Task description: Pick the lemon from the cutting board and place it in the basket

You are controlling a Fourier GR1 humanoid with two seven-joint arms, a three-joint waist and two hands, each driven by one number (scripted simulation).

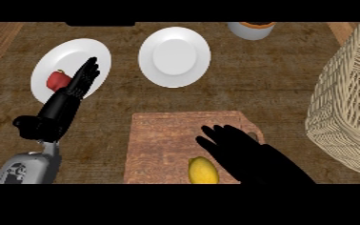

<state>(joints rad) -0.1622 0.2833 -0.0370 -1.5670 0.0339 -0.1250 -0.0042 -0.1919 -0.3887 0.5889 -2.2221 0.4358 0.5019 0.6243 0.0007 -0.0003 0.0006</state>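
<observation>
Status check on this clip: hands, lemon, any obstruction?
Right hand open over cutting board, beside lemon, not gripping. Left hand open, resting at left. Basket at right; nothing seen between.

Black hands, one grey forearm, seen from above.

The left hand (51, 119) is matt black. Its fingers (85, 76) are built of short blocky segments whose edges catch faint grey highlights, and a rounded black thumb mass bulges at its side. A narrow pale-grey wrist collar joins it to the left forearm (26, 168), a smooth light-grey shell with rounded corners and small dark markings too small to read. The right hand (256, 159) is the same black with almost no shading, a broad dark shape with tapering, round-tipped fingers (218, 137); the black runs on to the view's lower edge.
</observation>
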